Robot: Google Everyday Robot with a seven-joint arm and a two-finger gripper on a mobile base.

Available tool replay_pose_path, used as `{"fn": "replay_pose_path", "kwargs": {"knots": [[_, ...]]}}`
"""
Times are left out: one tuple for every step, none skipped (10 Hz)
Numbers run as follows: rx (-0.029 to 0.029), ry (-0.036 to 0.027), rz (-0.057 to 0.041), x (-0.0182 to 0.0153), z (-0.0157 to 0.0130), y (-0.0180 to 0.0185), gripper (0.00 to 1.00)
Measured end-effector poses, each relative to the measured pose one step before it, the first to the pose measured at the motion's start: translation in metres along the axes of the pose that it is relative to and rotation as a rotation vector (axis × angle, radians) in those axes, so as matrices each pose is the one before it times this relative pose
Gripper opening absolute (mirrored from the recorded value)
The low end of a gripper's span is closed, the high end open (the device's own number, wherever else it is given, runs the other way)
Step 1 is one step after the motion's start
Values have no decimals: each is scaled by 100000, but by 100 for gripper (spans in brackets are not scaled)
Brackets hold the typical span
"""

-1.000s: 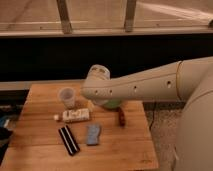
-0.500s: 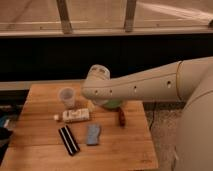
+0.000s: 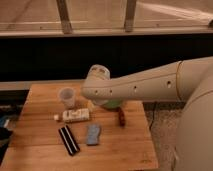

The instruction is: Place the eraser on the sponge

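Note:
The eraser (image 3: 68, 140), a long black bar with a pale stripe, lies slantwise on the wooden table (image 3: 125, 150) near its front left. Just right of it, and apart from it, lies the sponge (image 3: 93, 134), a flat blue-grey pad. My pale arm (image 3: 145, 85) reaches in from the right above the back of the table. Below it a dark reddish thing sits on the table, right of the sponge and touching neither object. Nothing shows in my gripper's grasp.
A white labelled packet (image 3: 76, 115) lies behind the eraser, with a translucent cup (image 3: 67, 96) further back. Something green (image 3: 113, 104) shows under the arm. The table's right edge drops to the floor. A dark wall and railing run behind.

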Motion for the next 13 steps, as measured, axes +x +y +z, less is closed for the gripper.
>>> {"fn": "replay_pose_path", "kwargs": {"knots": [[-2,4,-2,2,1,1,80],[3,-10,10,-4,-4,-3,80],[-3,3,-6,1,3,2,80],[-3,3,-4,0,1,2,80],[4,-4,6,-1,-3,-3,80],[0,6,-5,2,2,1,80],[-2,0,3,0,0,0,80],[-2,-2,-1,-1,0,1,80],[1,2,1,1,1,0,80],[65,-32,-171,1,6,21,80],[554,80,-954,12,-59,132,80],[-193,-139,-1572,-244,-67,1116,80],[-684,-185,-2515,-512,-146,2214,80]]}}
